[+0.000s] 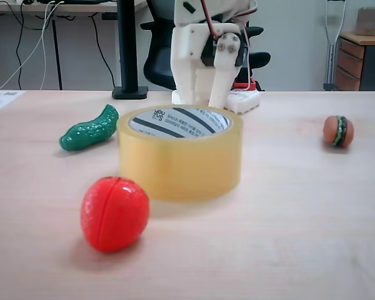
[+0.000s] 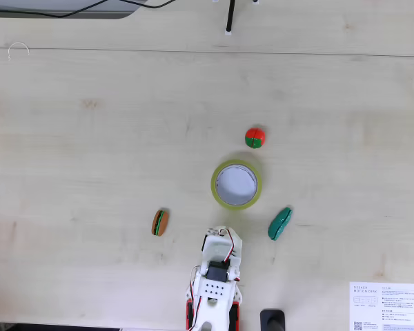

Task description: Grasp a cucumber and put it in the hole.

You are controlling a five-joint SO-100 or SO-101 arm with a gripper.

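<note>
**A:** Green plastic first: where does the cucumber [image 2: 280,223] sit right now?

**B:** On the bare table [image 2: 90,172], lower right of centre in the top-down fixed view, just beside the tape roll [image 2: 236,183] but apart from it. In the low fixed view it shows at left centre [image 1: 89,130], behind and to the left of the roll [image 1: 180,153], lying on its side.

**A:** And the hole?

**B:** The hole [image 2: 235,183] is empty; through it I see only pale table. From the low view I see the white printed core [image 1: 178,121] and nothing inside.

**A:** Progress, then?

**B:** My judgement: nothing done yet. Reach, grasp, carry and drop all remain.

**A:** Your claw?

**B:** My gripper [image 2: 223,233] is folded back near my base [image 2: 212,303] at bottom centre of the top-down view, touching nothing. It carries no object; whether the jaws are parted or closed I cannot tell from either view.

**A:** Count, please.

**B:** One cucumber. One tape roll, so one hole. One red tomato [image 2: 254,137], above and right of the roll in the top-down view, large at lower left in the low view [image 1: 114,213]. One toy burger [image 2: 159,222], lower left of the roll from above. One printed sheet [image 2: 387,306] in the bottom right corner.
</note>
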